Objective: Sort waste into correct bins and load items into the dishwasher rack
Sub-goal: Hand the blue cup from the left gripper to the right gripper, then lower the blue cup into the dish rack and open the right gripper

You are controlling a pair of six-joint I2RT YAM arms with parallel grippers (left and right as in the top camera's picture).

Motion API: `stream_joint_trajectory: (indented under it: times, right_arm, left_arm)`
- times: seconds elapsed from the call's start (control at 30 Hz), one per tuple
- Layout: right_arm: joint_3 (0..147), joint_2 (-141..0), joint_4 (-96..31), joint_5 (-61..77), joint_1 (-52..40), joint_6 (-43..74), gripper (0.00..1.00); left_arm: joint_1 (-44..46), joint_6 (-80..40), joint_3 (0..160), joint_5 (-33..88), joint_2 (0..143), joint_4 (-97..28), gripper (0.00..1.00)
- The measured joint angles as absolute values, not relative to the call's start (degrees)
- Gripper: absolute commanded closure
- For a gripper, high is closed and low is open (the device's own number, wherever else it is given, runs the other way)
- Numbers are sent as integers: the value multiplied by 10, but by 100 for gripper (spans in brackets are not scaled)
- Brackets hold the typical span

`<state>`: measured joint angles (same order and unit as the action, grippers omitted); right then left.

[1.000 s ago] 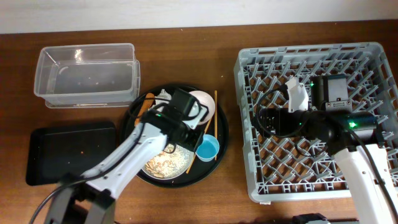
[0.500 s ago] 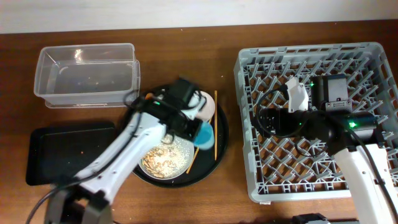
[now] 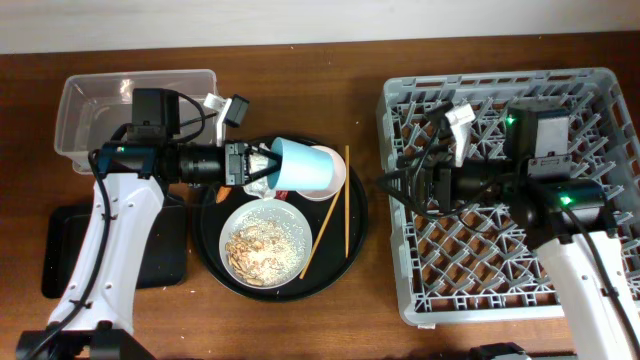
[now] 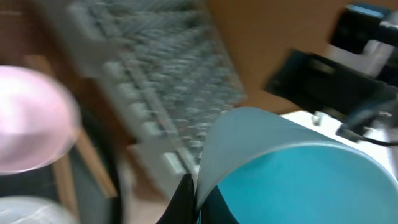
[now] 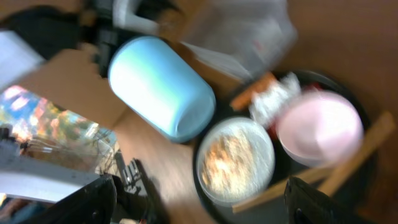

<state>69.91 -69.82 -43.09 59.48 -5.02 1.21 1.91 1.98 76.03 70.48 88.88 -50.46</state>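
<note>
Overhead first: shows the left gripper [image 3: 268,168] pinched shut on the rim of the small light-blue cup [image 3: 308,168], held on its side over the back of the round black tray [image 3: 355,240] and partly covering the white cup [image 3: 325,192]. Shows the white shallow bowl [image 3: 268,206] with rice-like scraps [image 3: 262,250] at the tray's front, the chopsticks [image 3: 346,215] just right of it, the clear tub [image 3: 100,110] and the shallow black tray [image 3: 65,250] off to the left, the dishwasher rack [image 3: 480,260] well apart on the right. Places the right gripper [image 3: 383,183] over the left part of the rack. From the left wrist, blurred: looks into the light-blue cup's teal inside, mouth toward the camera, two dark fingers [image 4: 186,199] at its rim, the pink-sided white cup at the left edge, the rack beyond. From the right wrist: catches the light-blue cup's closed base, the carrot piece [image 5: 252,92] and napkin [image 5: 273,99] side by side at the tray's back, next to the white cup. Frames all of it between two dark fingers [image 5: 93,199] spread wide, gripping nothing.
</note>
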Motion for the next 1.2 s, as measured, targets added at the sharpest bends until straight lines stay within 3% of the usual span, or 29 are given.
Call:
stream_joint_trajectory:
  times: [0.17, 0.43, 0.5, 0.63, 0.67, 0.7, 0.77, 1.0, 1.2]
  right_arm:
    - [700, -699, -358, 622, -119, 11, 14]
    - [700, -707, -297, 585, -191, 13, 15]
    - [700, -709, -284, 583, -209, 13, 20]
    - [700, -712, -264, 566, -231, 12, 46]
    - [700, -713, -263, 564, -232, 13, 48]
    - [700, -713, -262, 563, -232, 15, 48]
    - [700, -713, -261, 563, -233, 13, 48]
    - [700, -691, -312, 499, -227, 13, 52]
    - [700, -604, -457, 343, -111, 56, 52]
  left_arm:
    - [23, 22, 760, 814, 889, -504, 100]
    - [46, 24, 760, 875, 889, -504, 100]
    - [50, 24, 760, 879, 889, -504, 100]
    - [54, 24, 760, 893, 889, -503, 100]
    - [54, 24, 760, 896, 889, -502, 93]
    - [53, 25, 760, 897, 889, -502, 71]
    - [51, 30, 760, 898, 889, -500, 1]
    - [53, 28, 760, 849, 890, -500, 1]
    - [53, 28, 760, 731, 890, -499, 1]
